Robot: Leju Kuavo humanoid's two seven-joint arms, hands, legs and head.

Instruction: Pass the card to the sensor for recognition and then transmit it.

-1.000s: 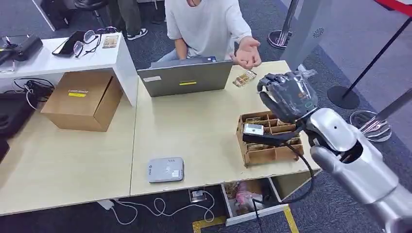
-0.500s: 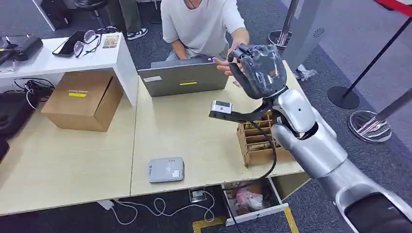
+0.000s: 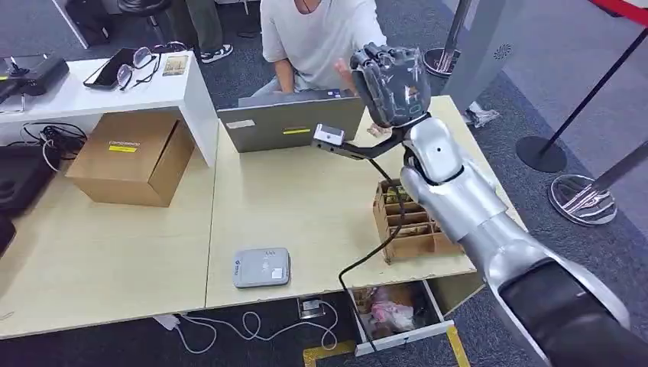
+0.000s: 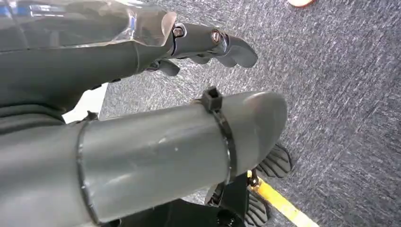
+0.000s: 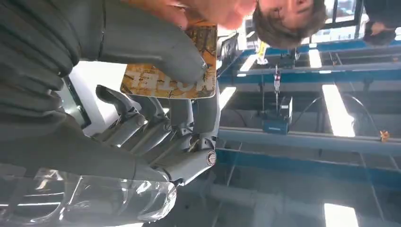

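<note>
The right hand (image 3: pixel 390 82) was raised above the far edge of the table (image 3: pixel 306 206), toward the seated person (image 3: pixel 317 34). In the right wrist view its thumb and fingers (image 5: pixel 189 118) pinched the card (image 5: pixel 177 71), and the person's fingers seemed to touch the card's far edge, though blurred. The left hand (image 4: pixel 142 94) hung over carpet, fingers apart, holding nothing. The sensor (image 3: pixel 261 267) lay near the table's front edge.
</note>
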